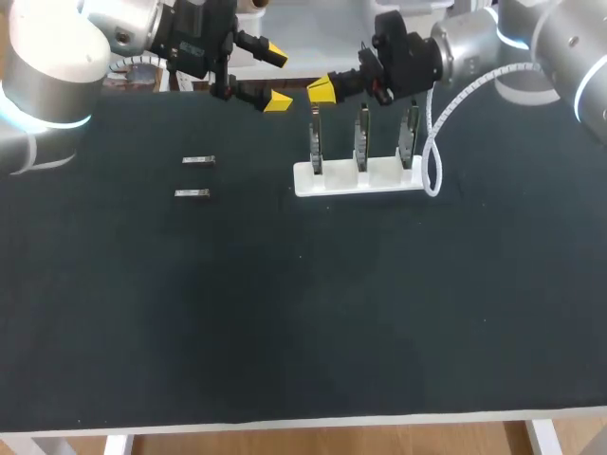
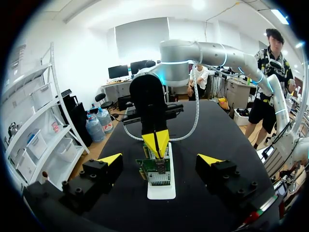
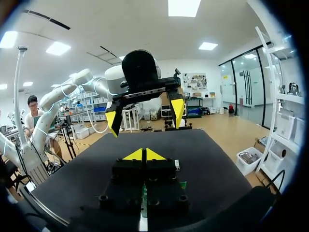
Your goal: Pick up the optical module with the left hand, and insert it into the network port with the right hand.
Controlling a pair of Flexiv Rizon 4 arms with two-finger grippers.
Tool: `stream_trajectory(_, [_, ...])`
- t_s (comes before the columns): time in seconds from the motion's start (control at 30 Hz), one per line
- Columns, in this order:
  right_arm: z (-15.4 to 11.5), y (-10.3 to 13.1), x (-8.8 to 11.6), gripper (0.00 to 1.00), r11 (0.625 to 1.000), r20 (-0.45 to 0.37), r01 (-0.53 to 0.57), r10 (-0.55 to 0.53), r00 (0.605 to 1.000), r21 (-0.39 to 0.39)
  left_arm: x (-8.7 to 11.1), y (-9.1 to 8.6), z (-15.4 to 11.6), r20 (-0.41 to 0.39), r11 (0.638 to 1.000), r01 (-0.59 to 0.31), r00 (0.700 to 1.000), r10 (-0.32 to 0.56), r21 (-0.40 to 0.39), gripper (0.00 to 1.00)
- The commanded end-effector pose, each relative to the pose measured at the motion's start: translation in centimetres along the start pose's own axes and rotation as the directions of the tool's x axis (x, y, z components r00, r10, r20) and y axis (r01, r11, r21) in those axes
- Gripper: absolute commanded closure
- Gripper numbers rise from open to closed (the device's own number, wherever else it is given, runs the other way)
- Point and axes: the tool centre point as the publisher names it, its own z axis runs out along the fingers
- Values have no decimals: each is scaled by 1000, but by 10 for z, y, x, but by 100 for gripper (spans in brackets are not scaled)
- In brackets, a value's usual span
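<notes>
**Yellow tips: left spread, right pressed together, modules lying on the mat**

Black mat [image 1: 303, 313] covers the table. Left gripper [image 1: 275, 76] hangs over the far edge with its fingers wide apart and nothing between them. In its own wrist view, the left gripper [image 2: 160, 159] has both tips spread either side of the white rack [image 2: 161, 191] ahead of it.

Two optical modules [image 1: 198, 160] [image 1: 192, 193] lie flat on the mat, side by side and just apart. They are well off from the left gripper, on that arm's side and nearer the table's front. No finger touches them.

Right gripper [image 1: 321, 90] is close beside the left gripper, tip toward tip but apart. It hovers just above the nearest of three circuit boards [image 1: 361, 137], which stand upright in a row on the white rack [image 1: 358, 178]. Its fingers are clenched, tips meeting, and I see nothing held between them. The left wrist view shows the right gripper [image 2: 157, 141] as one yellow wedge pointing down at the green board [image 2: 157, 176].

From the right wrist, the right gripper [image 3: 143, 154] has tips together. The left gripper [image 3: 145, 117] is straight ahead of it, fingers released. One module [image 3: 177, 165] shows on the mat just beside and past the right fingers.

White coiled cable [image 1: 432, 142] drops from the right wrist and loops beside the rack's far end.
</notes>
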Motion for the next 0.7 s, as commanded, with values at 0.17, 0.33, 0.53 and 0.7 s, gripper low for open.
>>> stream_trajectory(0.17, [-3, -9, 4, 100, 997, -6, -14, 14, 1000, -80, 0, -1, 0, -2, 1000, 1, 1000, -1, -4, 0])
stream_trajectory(0.33, [-2, -10, 5, 100, 997, -2, -22, 22, 1000, -79, 0, -1, 0, -2, 1000, 1, 1000, -1, -4, 0])
stream_trajectory(0.53, [-1, -10, 7, 100, 996, 0, -26, 26, 1000, -85, 0, -1, 0, -2, 1000, 1, 1000, -1, -4, 0])
stream_trajectory(0.7, [-1, -10, 9, 100, 996, 0, -33, 33, 999, -87, 0, -1, 0, -2, 1000, 1, 1000, -1, -4, 0])
